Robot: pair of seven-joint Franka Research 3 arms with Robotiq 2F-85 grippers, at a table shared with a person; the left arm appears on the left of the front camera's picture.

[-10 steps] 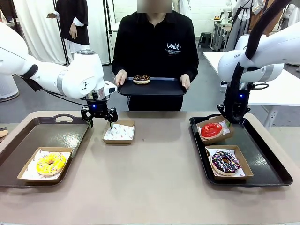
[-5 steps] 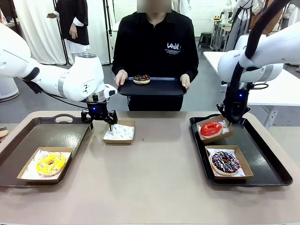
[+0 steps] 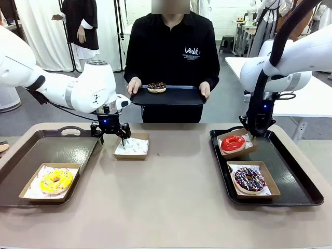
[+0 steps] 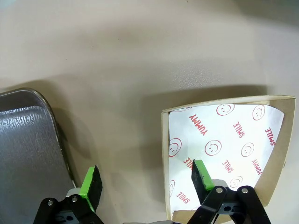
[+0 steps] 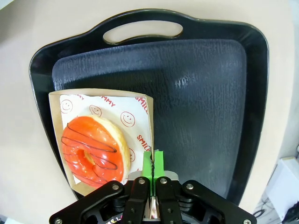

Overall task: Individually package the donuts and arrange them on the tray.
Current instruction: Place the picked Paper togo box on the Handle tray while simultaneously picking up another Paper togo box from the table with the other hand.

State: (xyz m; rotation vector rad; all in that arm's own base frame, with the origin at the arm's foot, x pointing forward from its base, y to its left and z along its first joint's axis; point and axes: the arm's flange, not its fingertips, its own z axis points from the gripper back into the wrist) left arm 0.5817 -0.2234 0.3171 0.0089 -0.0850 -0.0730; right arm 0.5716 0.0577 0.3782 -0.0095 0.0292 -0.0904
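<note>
My right gripper (image 5: 153,164) pinches the red donut's box (image 5: 143,105) at its 3 o'clock wall; I'd seat it flat before releasing. My left gripper (image 4: 147,179), spread, straddles the empty box (image 4: 164,140) edge.

paper liner (image 4: 224,140), lower right, left wrist view: red "YUMMY", "SMILE" | liner under red donut (image 5: 93,148), right wrist view: "SMIL", "MMY"

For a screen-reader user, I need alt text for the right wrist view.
The right hand, shut, pinches the edge of a paper-lined cardboard box holding a red-iced donut. The box sits in a black handled tray on a beige table.
</note>
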